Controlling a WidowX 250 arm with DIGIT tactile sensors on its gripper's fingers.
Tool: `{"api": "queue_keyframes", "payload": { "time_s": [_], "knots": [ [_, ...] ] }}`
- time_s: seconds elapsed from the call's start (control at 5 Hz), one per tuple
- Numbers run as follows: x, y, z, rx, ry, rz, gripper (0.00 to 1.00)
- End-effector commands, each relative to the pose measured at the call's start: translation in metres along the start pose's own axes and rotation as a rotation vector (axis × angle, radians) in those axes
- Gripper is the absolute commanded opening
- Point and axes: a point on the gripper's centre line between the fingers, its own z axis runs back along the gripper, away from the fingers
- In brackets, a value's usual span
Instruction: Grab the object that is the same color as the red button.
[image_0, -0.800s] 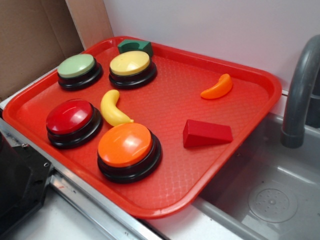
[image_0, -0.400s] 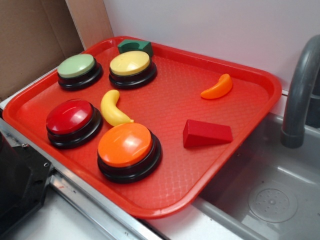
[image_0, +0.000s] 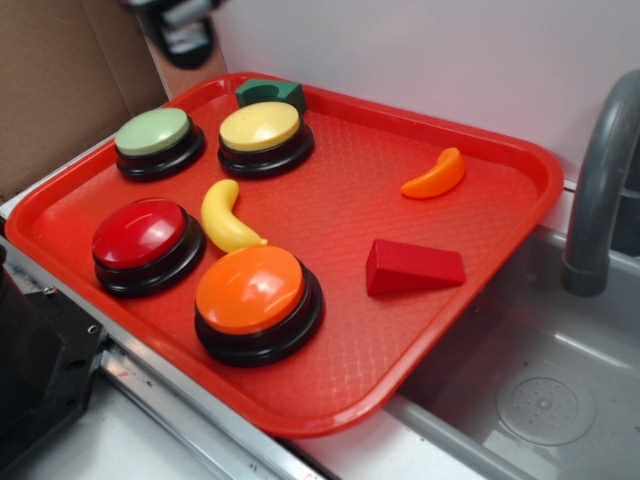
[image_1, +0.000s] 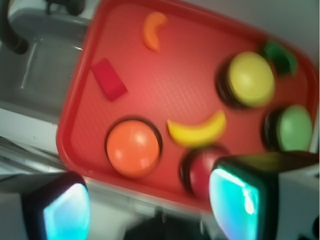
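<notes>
Red wedge block (image_0: 415, 267), dark-red button (image_0: 139, 232) on black base, red tray (image_0: 500, 240) patterned with fine diamond texture, orange crescent (image_0: 436, 175), yellow banana (image_0: 225, 215)

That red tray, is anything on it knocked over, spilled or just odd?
Nothing stands out. The four buttons sit upright on the red tray; the red wedge block, yellow banana, orange crescent and green block lie loose, unspilled.

Gripper (image_1: 147, 205) high overhead, jaws spread wide apart and empty, pointing downward, blurred at frame edge.
</notes>
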Motion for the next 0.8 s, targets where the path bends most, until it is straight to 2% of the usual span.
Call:
{"api": "queue_keyframes", "payload": {
  "time_s": [0.0,0.2,0.4,0.6],
  "knots": [
    [0.022,-0.052,-0.067,-0.005,-0.012,-0.478,1.00],
    [0.022,-0.056,-0.088,-0.011,0.007,-0.481,1.00],
    [0.019,-0.051,-0.101,0.015,0.036,-0.441,1.00],
    [0.023,-0.040,-0.103,0.034,0.030,-0.396,1.00]
  ]
}}
